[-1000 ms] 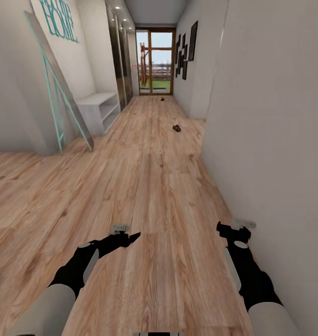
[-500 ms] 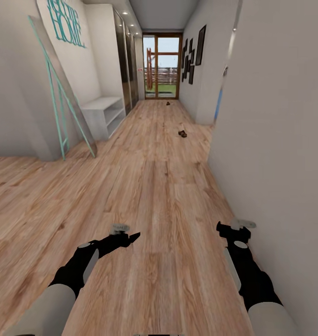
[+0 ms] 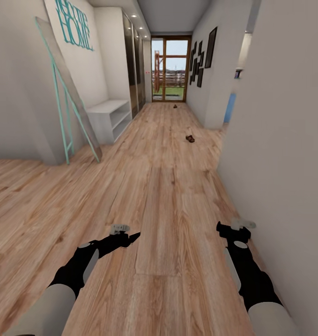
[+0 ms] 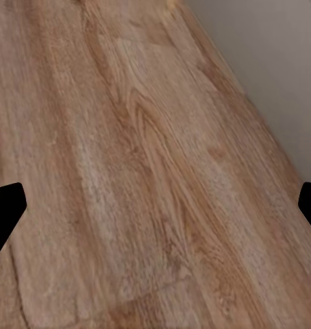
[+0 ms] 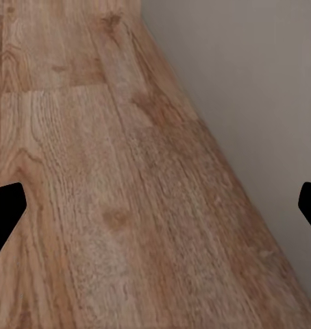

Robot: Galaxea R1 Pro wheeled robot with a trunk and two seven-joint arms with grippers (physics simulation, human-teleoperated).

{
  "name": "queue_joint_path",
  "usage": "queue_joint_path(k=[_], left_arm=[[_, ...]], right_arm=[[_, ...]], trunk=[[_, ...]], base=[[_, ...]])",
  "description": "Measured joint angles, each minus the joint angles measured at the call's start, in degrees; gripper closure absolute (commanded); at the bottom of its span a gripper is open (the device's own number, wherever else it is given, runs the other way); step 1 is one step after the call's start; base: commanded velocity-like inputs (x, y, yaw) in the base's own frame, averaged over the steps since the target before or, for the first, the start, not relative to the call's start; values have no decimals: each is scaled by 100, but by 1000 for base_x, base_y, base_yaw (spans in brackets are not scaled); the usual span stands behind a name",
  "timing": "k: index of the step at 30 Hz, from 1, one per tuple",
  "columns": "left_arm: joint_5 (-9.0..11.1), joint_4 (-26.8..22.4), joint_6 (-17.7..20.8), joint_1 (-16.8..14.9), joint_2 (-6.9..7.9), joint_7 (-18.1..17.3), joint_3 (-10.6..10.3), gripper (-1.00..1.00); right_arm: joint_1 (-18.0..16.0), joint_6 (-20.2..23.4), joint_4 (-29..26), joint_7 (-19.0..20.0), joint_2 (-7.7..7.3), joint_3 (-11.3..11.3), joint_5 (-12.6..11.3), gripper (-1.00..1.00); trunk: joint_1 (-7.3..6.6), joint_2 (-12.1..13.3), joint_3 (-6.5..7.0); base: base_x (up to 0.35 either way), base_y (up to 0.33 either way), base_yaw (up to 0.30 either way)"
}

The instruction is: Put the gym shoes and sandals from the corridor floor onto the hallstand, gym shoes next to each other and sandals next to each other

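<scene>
Fingers: left gripper [image 4: 155,205] and right gripper [image 5: 155,205] spread wide, empty
Sandals: one sandal [image 3: 190,138] far ahead on the corridor floor [image 3: 159,186]; another brown speck farther, unclear
Risk: right wall [image 3: 280,140] close; drifting could scrape the right arm

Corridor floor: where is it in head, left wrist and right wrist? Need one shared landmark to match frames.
Head view: the corridor floor runs from the near edge to the far glass door.
Left wrist view: the corridor floor takes up most of the picture and meets a pale wall.
Right wrist view: the corridor floor borders the pale wall.
Shared landmark: the seam where planks meet the pale wall, probably the same wall throughout.
</scene>
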Motion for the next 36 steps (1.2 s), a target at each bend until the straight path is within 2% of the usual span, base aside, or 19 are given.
queue_joint_path(k=[36], left_arm=[[0,0,0,0,0,0,0,-100]], right_arm=[[0,0,0,0,0,0,15,-100]], trunk=[[0,0,324]], base=[[345,0,0]])
